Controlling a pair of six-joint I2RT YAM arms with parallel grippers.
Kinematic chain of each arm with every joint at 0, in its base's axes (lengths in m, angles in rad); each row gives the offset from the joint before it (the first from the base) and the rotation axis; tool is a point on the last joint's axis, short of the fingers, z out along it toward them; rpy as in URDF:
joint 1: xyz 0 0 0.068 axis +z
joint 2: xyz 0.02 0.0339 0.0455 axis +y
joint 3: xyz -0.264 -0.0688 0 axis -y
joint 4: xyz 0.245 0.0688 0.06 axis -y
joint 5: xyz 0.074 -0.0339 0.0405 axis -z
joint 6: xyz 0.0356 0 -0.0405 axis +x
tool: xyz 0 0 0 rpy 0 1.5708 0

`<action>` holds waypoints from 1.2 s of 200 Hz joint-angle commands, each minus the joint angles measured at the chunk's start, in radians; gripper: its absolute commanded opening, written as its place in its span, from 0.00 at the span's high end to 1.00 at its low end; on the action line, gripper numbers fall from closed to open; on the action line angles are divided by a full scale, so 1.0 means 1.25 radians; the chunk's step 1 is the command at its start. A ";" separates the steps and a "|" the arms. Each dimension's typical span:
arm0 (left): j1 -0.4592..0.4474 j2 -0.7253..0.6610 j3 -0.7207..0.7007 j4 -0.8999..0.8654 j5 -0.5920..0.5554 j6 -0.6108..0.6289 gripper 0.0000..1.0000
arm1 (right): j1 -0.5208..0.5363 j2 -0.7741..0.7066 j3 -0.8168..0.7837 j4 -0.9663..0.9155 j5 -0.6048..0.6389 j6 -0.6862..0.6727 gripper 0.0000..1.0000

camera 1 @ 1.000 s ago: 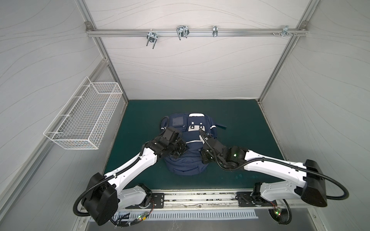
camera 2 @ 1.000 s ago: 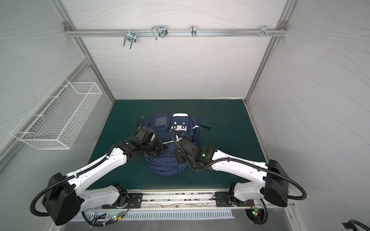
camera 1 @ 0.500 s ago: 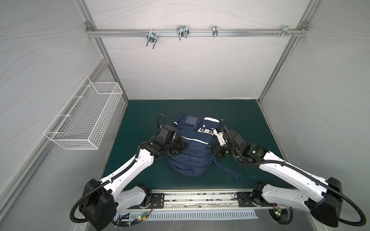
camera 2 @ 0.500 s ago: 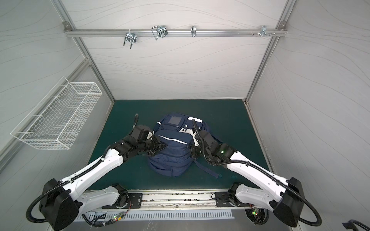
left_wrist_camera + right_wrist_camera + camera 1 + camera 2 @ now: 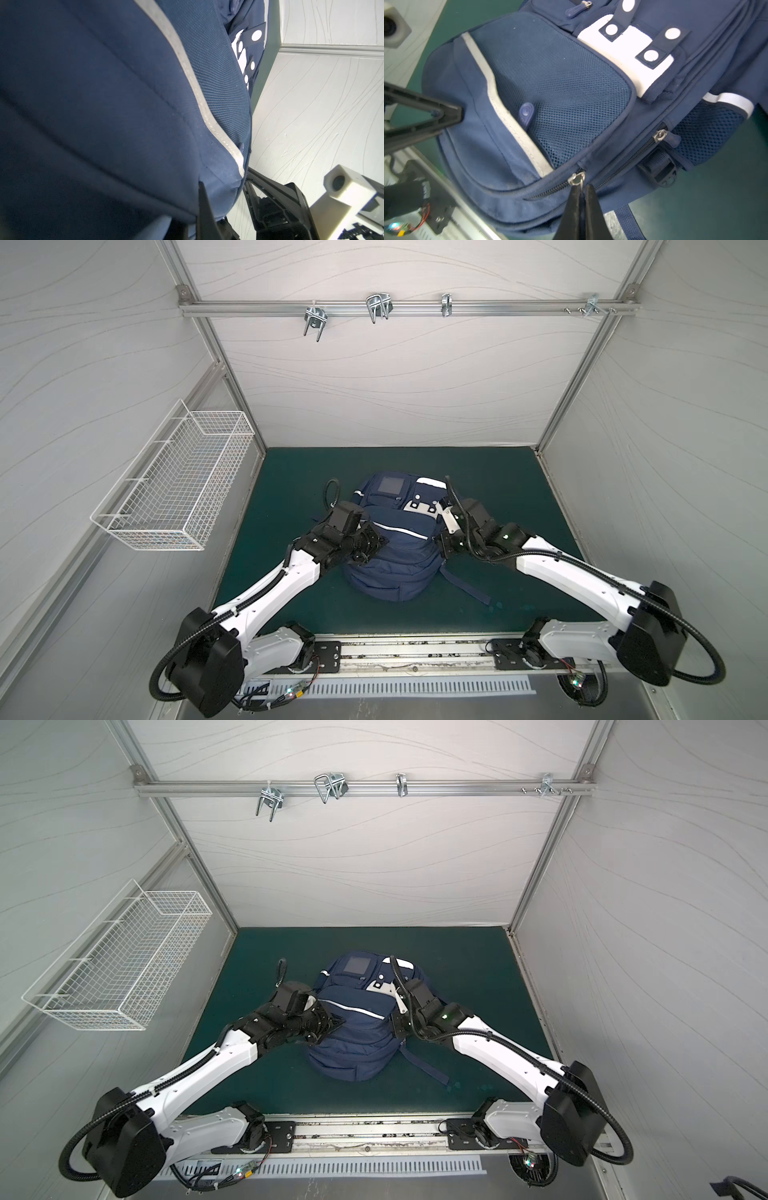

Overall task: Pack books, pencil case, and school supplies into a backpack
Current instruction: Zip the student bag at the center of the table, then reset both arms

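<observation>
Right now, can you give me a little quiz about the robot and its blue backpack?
1. True or false: books are lying on the mat beside the backpack.
2. What colour is the mat? A) red B) dark green C) yellow
3. Fill the gap: the right gripper is shut on the backpack's metal zipper ____.

Key:
1. False. No books are in view.
2. B.
3. pull. In the right wrist view, the closed fingertips pinch the zipper pull.
</observation>
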 commanded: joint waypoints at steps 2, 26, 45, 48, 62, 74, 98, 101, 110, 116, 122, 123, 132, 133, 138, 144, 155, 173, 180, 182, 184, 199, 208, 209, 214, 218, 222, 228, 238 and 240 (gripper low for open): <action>-0.025 0.060 0.036 0.066 -0.056 -0.020 1.00 | -0.057 0.047 0.049 -0.010 0.088 -0.043 1.00; -0.086 0.100 0.082 0.075 -0.085 -0.027 1.00 | -0.087 0.080 0.084 -0.009 0.081 -0.061 1.00; -0.110 0.117 0.089 0.077 -0.101 -0.036 1.00 | -0.105 0.087 0.091 -0.009 0.068 -0.068 1.00; -0.110 0.118 0.088 0.077 -0.101 -0.038 1.00 | -0.105 0.086 0.091 -0.009 0.066 -0.069 1.00; -0.113 0.123 0.082 0.079 -0.102 -0.043 1.00 | -0.105 0.076 0.087 -0.011 0.052 -0.068 1.00; -0.112 0.122 0.080 0.076 -0.104 -0.039 1.00 | -0.102 0.055 0.079 -0.015 0.038 -0.062 0.78; -0.112 0.115 0.108 0.031 -0.107 0.013 0.70 | -0.084 -0.043 0.053 -0.035 0.067 -0.028 0.44; -0.113 0.112 0.115 0.016 -0.111 0.029 0.65 | -0.083 -0.058 0.050 -0.038 0.076 -0.022 0.40; -0.113 0.097 0.141 -0.031 -0.139 0.074 0.53 | -0.082 -0.105 0.044 -0.051 0.095 -0.003 0.23; -0.112 0.084 0.159 -0.074 -0.169 0.106 0.47 | -0.082 -0.135 0.038 -0.056 0.110 0.009 0.19; -0.113 0.067 0.177 -0.109 -0.201 0.135 0.40 | -0.083 -0.163 0.032 -0.063 0.132 0.021 0.15; -0.113 0.065 0.179 -0.113 -0.206 0.141 0.39 | -0.083 -0.168 0.031 -0.064 0.138 0.024 0.14; -0.111 0.038 0.201 -0.157 -0.262 0.192 0.30 | -0.083 -0.207 0.023 -0.074 0.188 0.042 0.08; -0.111 0.036 0.206 -0.162 -0.270 0.199 0.30 | -0.083 -0.212 0.021 -0.074 0.194 0.044 0.08; -0.112 0.021 0.224 -0.185 -0.310 0.231 0.26 | -0.083 -0.234 0.012 -0.075 0.228 0.052 0.05; -0.110 0.008 0.247 -0.216 -0.363 0.281 0.23 | -0.084 -0.258 0.000 -0.078 0.275 0.059 0.03; -0.100 -0.014 0.284 -0.267 -0.462 0.354 0.21 | -0.086 -0.295 -0.027 -0.080 0.375 0.071 0.01; -0.069 -0.057 0.276 -0.261 -0.683 0.480 0.22 | -0.091 -0.353 -0.130 -0.032 0.544 0.096 0.01; -0.045 -0.078 0.229 -0.198 -0.725 0.561 0.24 | -0.091 -0.370 -0.195 0.016 0.589 0.100 0.01; -0.038 -0.084 0.213 -0.172 -0.736 0.588 0.24 | -0.092 -0.374 -0.214 0.032 0.601 0.094 0.01; -0.031 -0.089 0.194 -0.145 -0.745 0.614 0.26 | -0.093 -0.382 -0.232 0.048 0.608 0.085 0.01; 0.040 -0.117 0.066 0.018 -0.810 0.739 0.24 | -0.110 -0.418 -0.357 0.180 0.628 -0.029 0.01; 0.113 -0.115 0.012 0.073 -0.813 0.752 0.22 | -0.136 -0.419 -0.410 0.221 0.665 -0.036 0.01; 0.121 -0.114 0.008 0.075 -0.812 0.751 0.22 | -0.139 -0.418 -0.413 0.221 0.669 -0.035 0.01; 0.168 -0.106 -0.014 0.091 -0.799 0.739 0.21 | -0.167 -0.412 -0.415 0.225 0.685 -0.019 0.01; 0.206 -0.100 -0.031 0.101 -0.786 0.726 0.20 | -0.190 -0.411 -0.395 0.156 0.680 0.029 0.01; 0.242 -0.089 -0.052 0.122 -0.767 0.722 0.19 | -0.216 -0.408 -0.389 0.138 0.676 0.035 0.01; 0.283 -0.076 -0.086 0.159 -0.761 0.715 0.19 | -0.246 -0.399 -0.391 0.143 0.681 0.023 0.01; 0.327 -0.057 -0.147 0.240 -0.760 0.700 0.18 | -0.291 -0.385 -0.411 0.200 0.693 -0.052 0.01; 0.335 -0.052 -0.164 0.257 -0.759 0.702 0.18 | -0.296 -0.380 -0.419 0.220 0.698 -0.067 0.01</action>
